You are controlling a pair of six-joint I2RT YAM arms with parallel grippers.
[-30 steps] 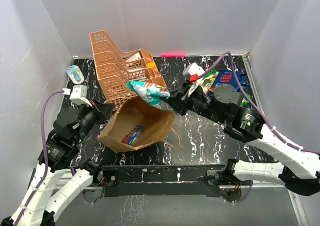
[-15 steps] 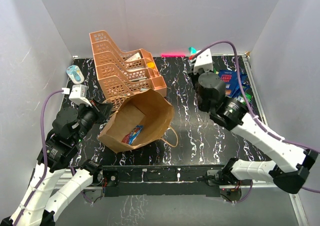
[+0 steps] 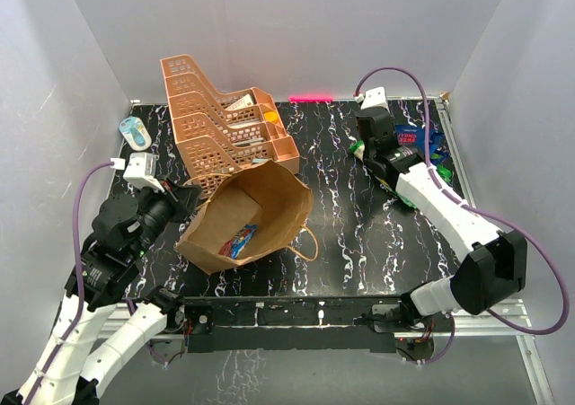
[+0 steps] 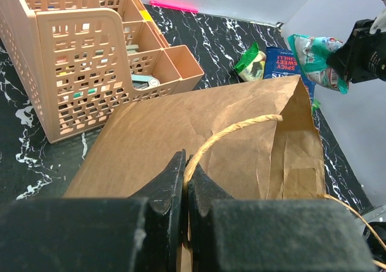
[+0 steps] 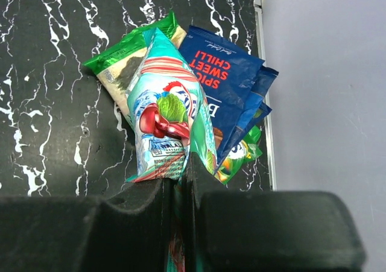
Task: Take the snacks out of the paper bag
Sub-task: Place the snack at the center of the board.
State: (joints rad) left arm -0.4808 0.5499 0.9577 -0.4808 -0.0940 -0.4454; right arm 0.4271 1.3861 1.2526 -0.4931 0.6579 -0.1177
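Note:
The brown paper bag (image 3: pixel 256 209) lies tilted on the black marbled table with its mouth open, and a small colourful packet (image 3: pixel 238 241) lies inside. My left gripper (image 3: pixel 190 192) is shut on the bag's twine handle (image 4: pixel 232 130) at the bag's left side (image 4: pixel 199 139). My right gripper (image 3: pixel 359 147) is at the back right, shut on a teal snack packet (image 5: pixel 164 121). It holds the packet above a pile of snacks: a blue chip bag (image 5: pixel 226 82), a green packet (image 5: pixel 123 52) and a green-orange packet (image 5: pixel 241 154). The teal packet also shows in the left wrist view (image 4: pixel 316 55).
An orange mesh tiered tray rack (image 3: pixel 225 131) stands just behind the bag, touching its back. A small blue-and-white object (image 3: pixel 135 133) lies at the back left. The table's metal edge rail (image 5: pixel 265 73) and the grey wall run right beside the snack pile.
My right arm has swung from over the bag's mouth to the back right, carrying the teal packet over the snack pile. My left gripper and the bag have not moved.

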